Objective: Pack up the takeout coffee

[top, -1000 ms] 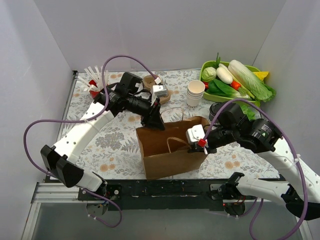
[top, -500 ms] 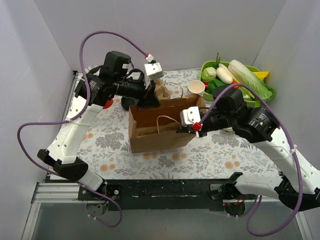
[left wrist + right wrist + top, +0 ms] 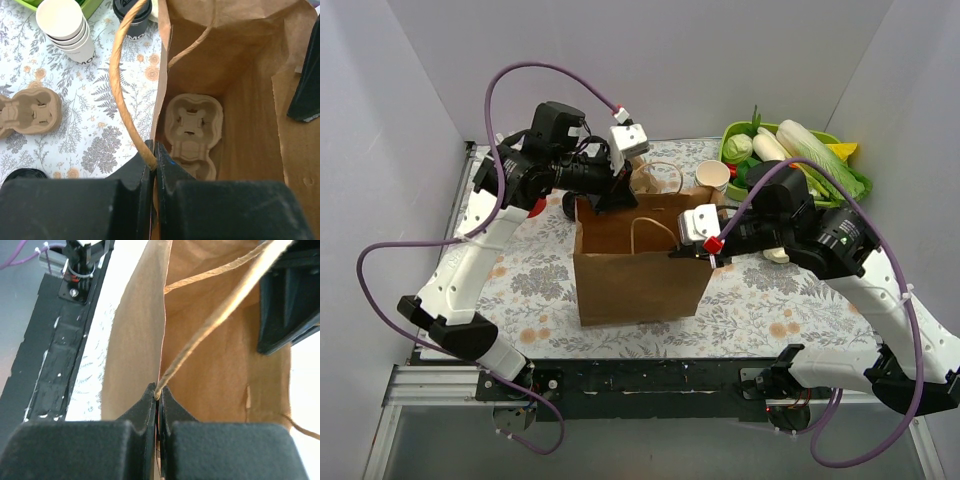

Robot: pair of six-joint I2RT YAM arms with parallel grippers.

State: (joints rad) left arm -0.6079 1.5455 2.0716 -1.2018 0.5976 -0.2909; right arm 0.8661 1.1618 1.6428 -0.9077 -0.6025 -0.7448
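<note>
A brown paper bag (image 3: 640, 272) stands upright and open in the middle of the table. My left gripper (image 3: 612, 196) is shut on its back rim by the handle (image 3: 154, 150). My right gripper (image 3: 706, 248) is shut on the opposite rim by the other handle (image 3: 160, 392). A tan pulp two-cup carrier (image 3: 192, 130) lies at the bottom of the bag. A cup with a black lid (image 3: 131, 20) stands on the table beyond the bag in the left wrist view; in the top view my right arm hides it.
A second pulp carrier (image 3: 30, 110) and a stack of white paper cups (image 3: 65, 30) sit on the table beside the bag; the cups also show in the top view (image 3: 715, 177). A green tray of vegetables (image 3: 790, 160) is at the back right. White walls enclose the table.
Both grippers have raised the bag a little. The left arm swung up and back; the right gripper moved left and up with the rim.
</note>
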